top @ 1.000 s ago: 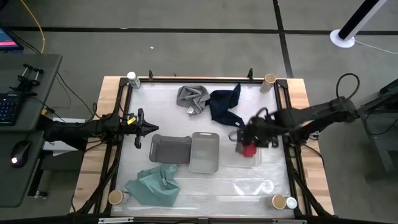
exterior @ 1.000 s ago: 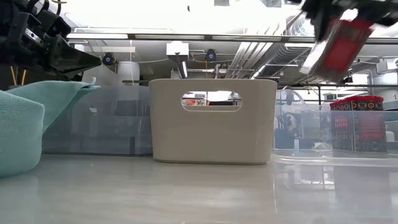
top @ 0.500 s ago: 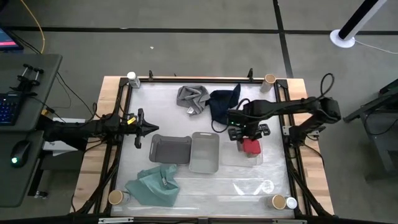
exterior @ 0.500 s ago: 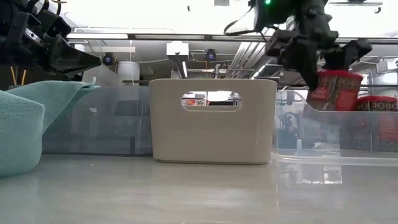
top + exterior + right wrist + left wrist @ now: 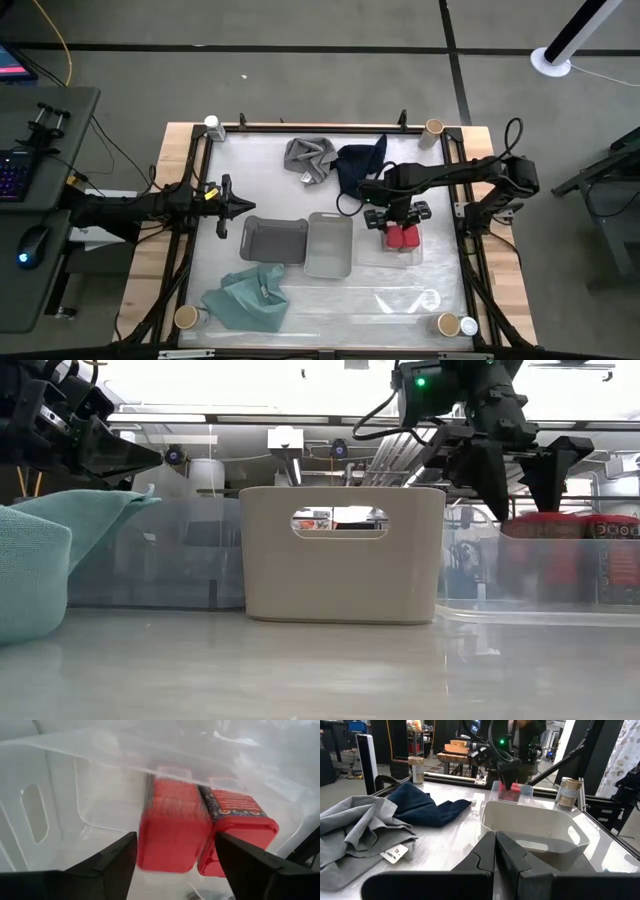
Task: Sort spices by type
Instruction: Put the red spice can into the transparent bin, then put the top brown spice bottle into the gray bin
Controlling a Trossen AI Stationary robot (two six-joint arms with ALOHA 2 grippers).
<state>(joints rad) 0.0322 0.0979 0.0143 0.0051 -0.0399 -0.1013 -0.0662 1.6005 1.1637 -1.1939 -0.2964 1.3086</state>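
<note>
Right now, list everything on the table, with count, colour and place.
Red jars: two, red, side by side in the clear tray.
Tan-topped jars: three, each at a table corner.
White-capped jars: two, one at the fourth corner, one beside a tan-topped jar.
Trays: three in a row mid-table; dark grey, light grey, clear.
Cloths: three; grey and navy side by side beyond the trays, teal by the dark grey tray.
Left gripper: shut, at the table's left edge.
Right gripper: open, over the red jars.
</note>
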